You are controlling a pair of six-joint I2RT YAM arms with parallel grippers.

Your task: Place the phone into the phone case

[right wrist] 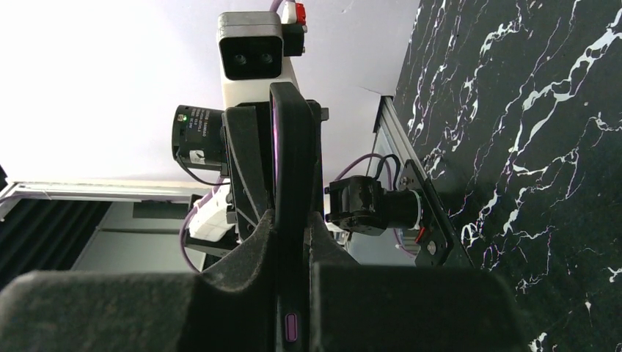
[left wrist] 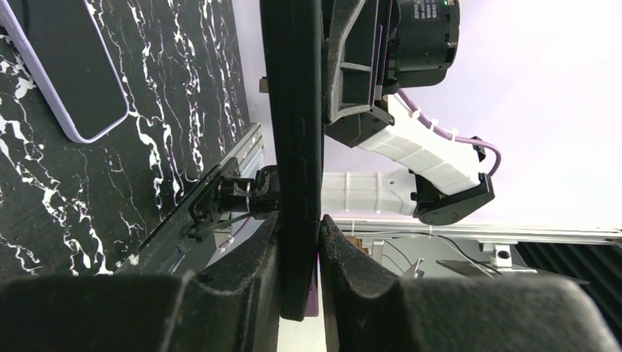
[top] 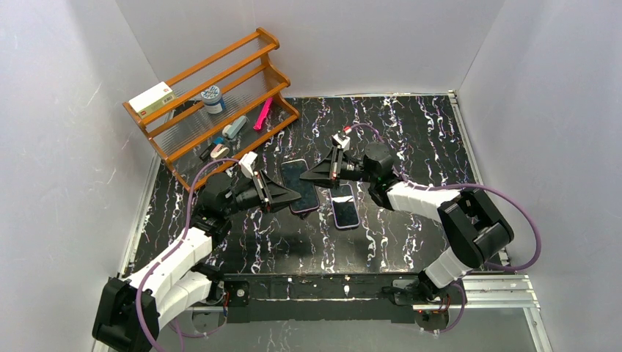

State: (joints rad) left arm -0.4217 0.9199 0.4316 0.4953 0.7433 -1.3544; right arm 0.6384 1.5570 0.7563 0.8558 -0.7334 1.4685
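Now, top view, held thing: a dark slab [top: 293, 171], pinched by both arms at once and apparently clear of the bench [top: 411, 132].
Top view, long axis: runs away from the arm bases, its far end leaning slightly left.
Top view, left end effector [top: 295, 196]: comes in across the slab's left long edge.
Top view, right end effector [top: 306, 177]: comes in from the right, nearer the far end; neither arm is closer than the other.
Top view, other piece: a lavender-rimmed slab [top: 345, 207] lies flat on the bench just right of the held one, on the right arm's side.
Left wrist, grip: pads pressed onto both faces of the dark slab [left wrist: 293, 110], seen edge-on.
Left wrist, other piece: the lavender-rimmed slab [left wrist: 73, 70] is off to the side, untouched.
Right wrist, grip: fingers pinching the same slab [right wrist: 293, 147]; a purple button [right wrist: 291, 327] shows on its edge.
Judgement: the thick black edge suggests the phone case, but I cannot tell whether the phone sits inside it.
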